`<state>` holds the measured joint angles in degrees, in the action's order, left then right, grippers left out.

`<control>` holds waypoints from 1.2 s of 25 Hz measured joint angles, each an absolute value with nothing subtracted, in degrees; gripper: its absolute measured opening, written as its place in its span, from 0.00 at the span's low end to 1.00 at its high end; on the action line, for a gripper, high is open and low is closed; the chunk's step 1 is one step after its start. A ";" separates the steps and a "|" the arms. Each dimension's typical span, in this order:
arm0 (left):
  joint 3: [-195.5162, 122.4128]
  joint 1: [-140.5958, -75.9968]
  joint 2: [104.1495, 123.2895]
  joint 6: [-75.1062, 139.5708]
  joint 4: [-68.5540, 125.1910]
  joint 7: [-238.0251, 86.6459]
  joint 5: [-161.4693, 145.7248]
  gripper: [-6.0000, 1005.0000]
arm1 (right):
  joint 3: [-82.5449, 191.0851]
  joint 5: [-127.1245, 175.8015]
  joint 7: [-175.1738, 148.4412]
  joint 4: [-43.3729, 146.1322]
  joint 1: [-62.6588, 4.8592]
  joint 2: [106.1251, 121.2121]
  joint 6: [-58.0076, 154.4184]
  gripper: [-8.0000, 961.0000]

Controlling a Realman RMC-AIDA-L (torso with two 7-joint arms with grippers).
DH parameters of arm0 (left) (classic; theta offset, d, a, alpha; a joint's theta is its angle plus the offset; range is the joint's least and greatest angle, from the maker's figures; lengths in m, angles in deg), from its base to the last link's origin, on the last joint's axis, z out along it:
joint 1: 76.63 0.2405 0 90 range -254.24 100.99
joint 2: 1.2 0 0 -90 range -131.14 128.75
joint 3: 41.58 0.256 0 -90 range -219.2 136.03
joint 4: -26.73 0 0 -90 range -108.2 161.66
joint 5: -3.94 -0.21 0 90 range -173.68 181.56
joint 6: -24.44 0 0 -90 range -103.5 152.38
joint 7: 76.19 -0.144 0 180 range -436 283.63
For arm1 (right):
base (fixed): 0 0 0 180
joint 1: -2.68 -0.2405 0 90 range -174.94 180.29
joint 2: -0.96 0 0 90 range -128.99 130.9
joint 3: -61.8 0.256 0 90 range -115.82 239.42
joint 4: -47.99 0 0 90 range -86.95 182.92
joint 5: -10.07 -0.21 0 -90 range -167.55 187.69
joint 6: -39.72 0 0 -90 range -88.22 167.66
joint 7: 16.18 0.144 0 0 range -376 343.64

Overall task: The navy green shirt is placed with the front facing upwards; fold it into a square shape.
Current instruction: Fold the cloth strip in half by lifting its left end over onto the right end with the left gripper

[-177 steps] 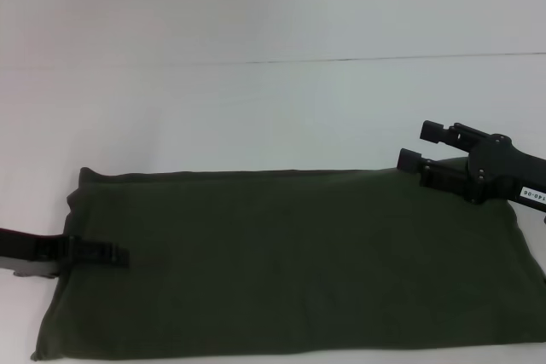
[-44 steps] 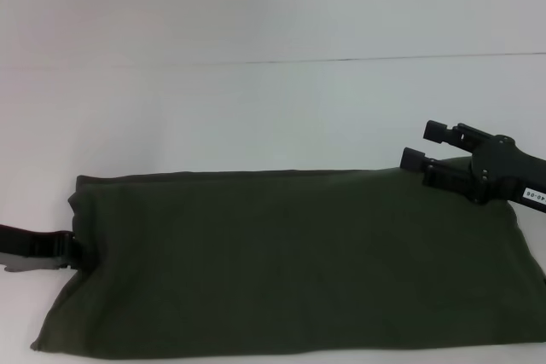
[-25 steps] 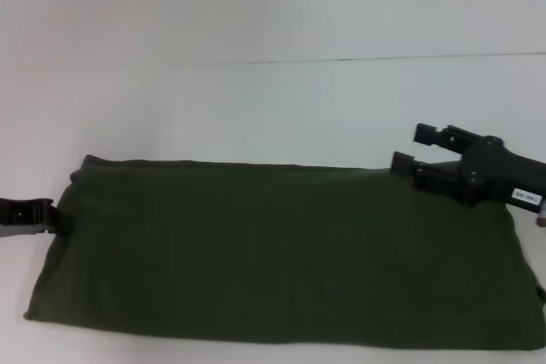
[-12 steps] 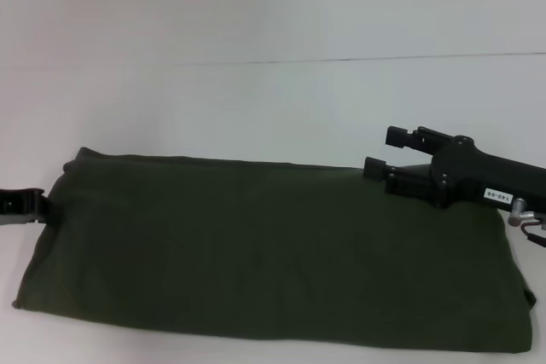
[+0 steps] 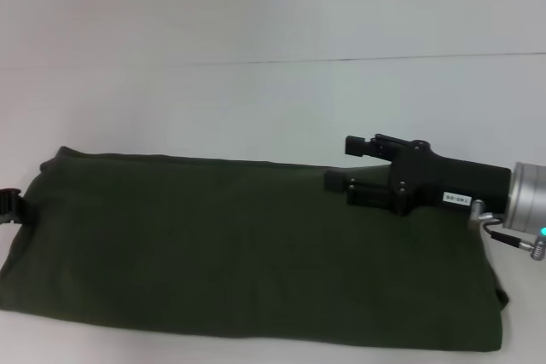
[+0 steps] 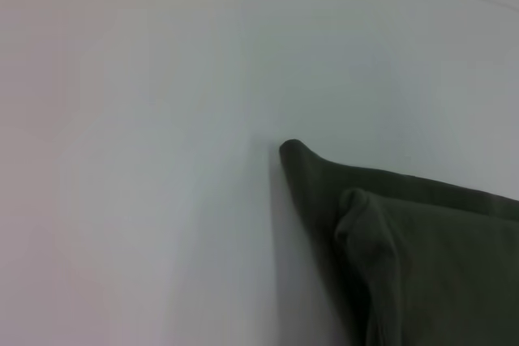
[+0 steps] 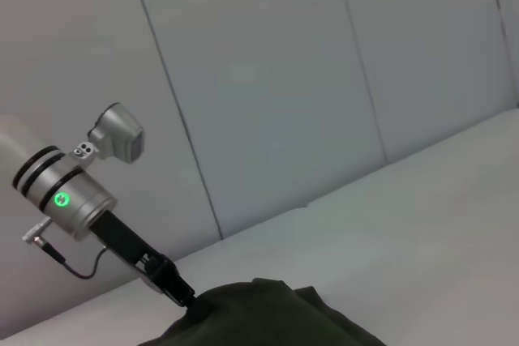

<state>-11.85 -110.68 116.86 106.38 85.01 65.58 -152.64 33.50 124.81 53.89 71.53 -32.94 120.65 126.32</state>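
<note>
Shirt (image 5: 247,253) lying folded into a long band on the white table (image 5: 256,108).
The left gripper (image 5: 10,207) is pinching the band's left end, its jaws clenched on the cloth. The right gripper (image 5: 343,164) is hovering with jaws parted, the shirt's back edge lying beneath its fingers (image 5: 360,146).

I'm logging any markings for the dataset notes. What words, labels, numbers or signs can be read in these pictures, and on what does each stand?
Small white label on the right gripper, seen in the head view: it carries dark print, too small and blurred to read.
The navy green shirt: no lettering or neck label shows on the folded cloth in any view.
Left gripper, at the shirt's left end: no readable marking, only a green light on its wrist.
</note>
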 joint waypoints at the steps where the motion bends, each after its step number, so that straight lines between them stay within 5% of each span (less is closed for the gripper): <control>1: -12.06 -110.64 116.84 106.37 85.04 65.56 -152.76 0.03 | 33.25 124.80 53.74 71.17 -33.33 120.65 126.11 0.87; 30: -15.82 -110.33 116.11 128.09 91.53 64.75 -125.32 0.03 | 18.78 124.77 49.44 60.30 -41.27 121.64 114.46 0.87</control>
